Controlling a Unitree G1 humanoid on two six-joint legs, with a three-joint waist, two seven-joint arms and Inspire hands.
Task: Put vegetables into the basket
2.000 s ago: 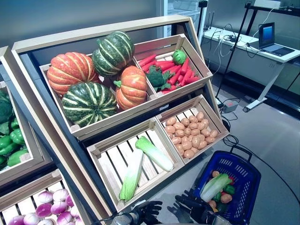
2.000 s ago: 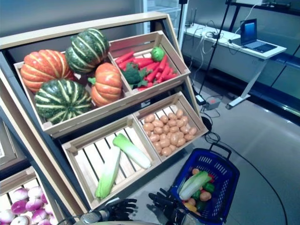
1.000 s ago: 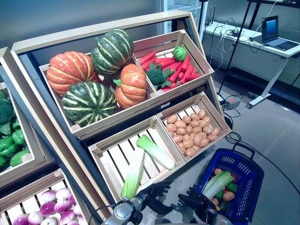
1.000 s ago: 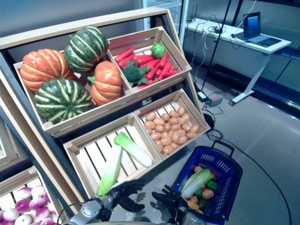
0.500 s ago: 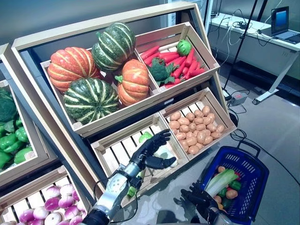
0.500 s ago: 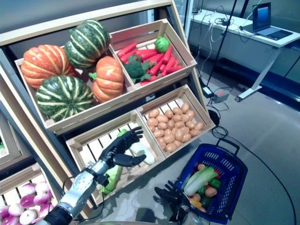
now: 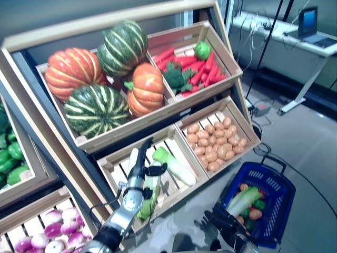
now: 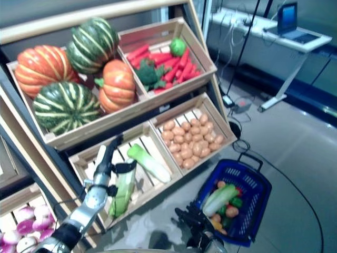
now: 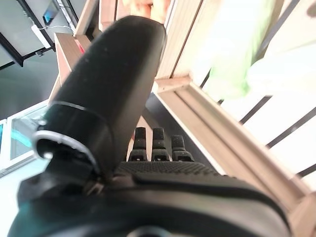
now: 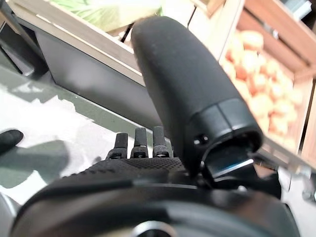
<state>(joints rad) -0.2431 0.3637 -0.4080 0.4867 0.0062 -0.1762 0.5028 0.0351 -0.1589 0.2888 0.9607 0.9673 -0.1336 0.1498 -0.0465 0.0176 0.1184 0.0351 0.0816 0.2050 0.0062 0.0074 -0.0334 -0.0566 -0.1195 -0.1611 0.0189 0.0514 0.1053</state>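
My left hand (image 7: 138, 167) is inside the lower left wooden crate (image 7: 117, 164). It is open, with straight fingers pointing up the slats and the thumb spread out. It lies on or just over the upper end of a long green and white cabbage (image 7: 148, 203). A second such cabbage (image 7: 176, 166) lies just beside the thumb. In the left wrist view the thumb (image 9: 106, 89) and straight fingers (image 9: 159, 145) show left of the crate slats. My right hand (image 7: 224, 227) is open, low beside the near left rim of the blue basket (image 7: 280, 208). The basket holds a pale green cabbage (image 7: 241, 200), small orange round vegetables and a green one.
The slanted wooden stand (image 7: 63, 137) has crates on two levels to the left of the basket. A crate of potatoes (image 7: 216, 145) sits just above the basket. A white desk (image 7: 295, 45) with a laptop stands at the far right, and cables (image 7: 260, 113) lie on the grey floor.
My left hand has risen from the bottom edge into the lower left crate, then shifted left from the right cabbage to the long one. The camera has moved a little.
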